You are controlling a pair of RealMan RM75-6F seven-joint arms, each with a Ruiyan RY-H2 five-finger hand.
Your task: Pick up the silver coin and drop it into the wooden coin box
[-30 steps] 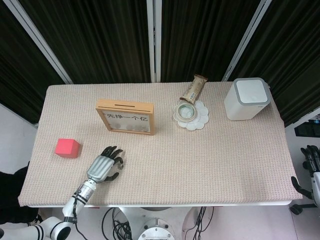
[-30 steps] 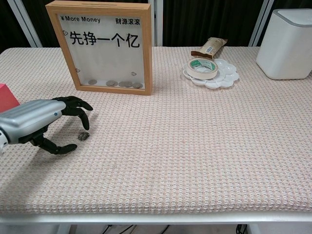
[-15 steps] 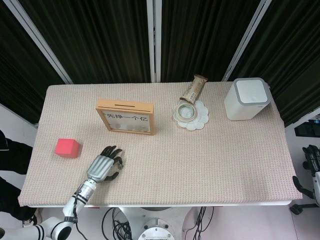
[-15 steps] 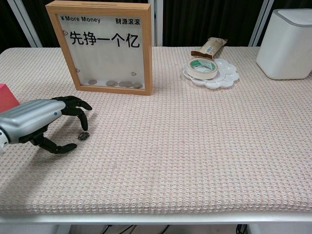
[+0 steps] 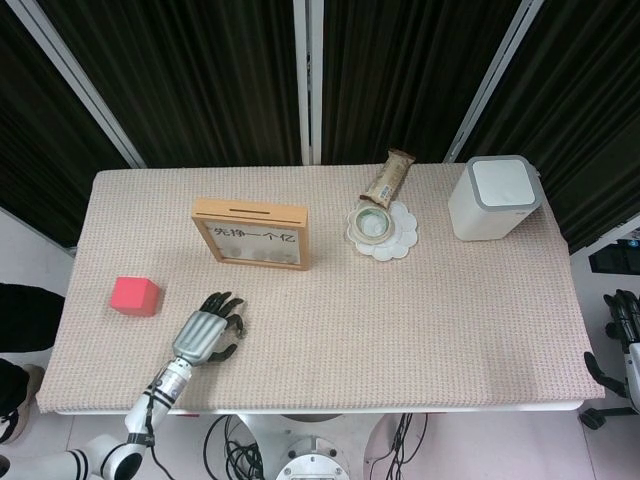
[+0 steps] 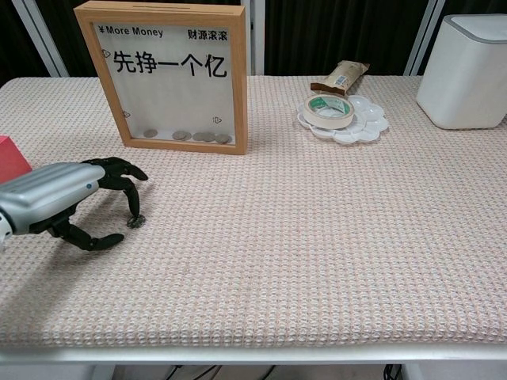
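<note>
Grasp step: left hand [image 6: 59, 198] low over the tabletop [image 6: 317, 222], fingers [image 6: 131, 198] curled apart around the silver coin [image 6: 135, 222], one fingertip touching it. Next: pinch, lift, carry forward to the wooden coin box [image 6: 170, 75] slot.

Silver coin [image 6: 135, 222] before upright wooden coin box [image 6: 172, 77]

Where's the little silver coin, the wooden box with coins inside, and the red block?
Small silver coin [image 6: 135, 222], chest view, its middle.
Wooden-framed coin box [image 6: 242, 95], chest view, right frame edge.
Red block [image 5: 134, 296], head view, top face.
</note>
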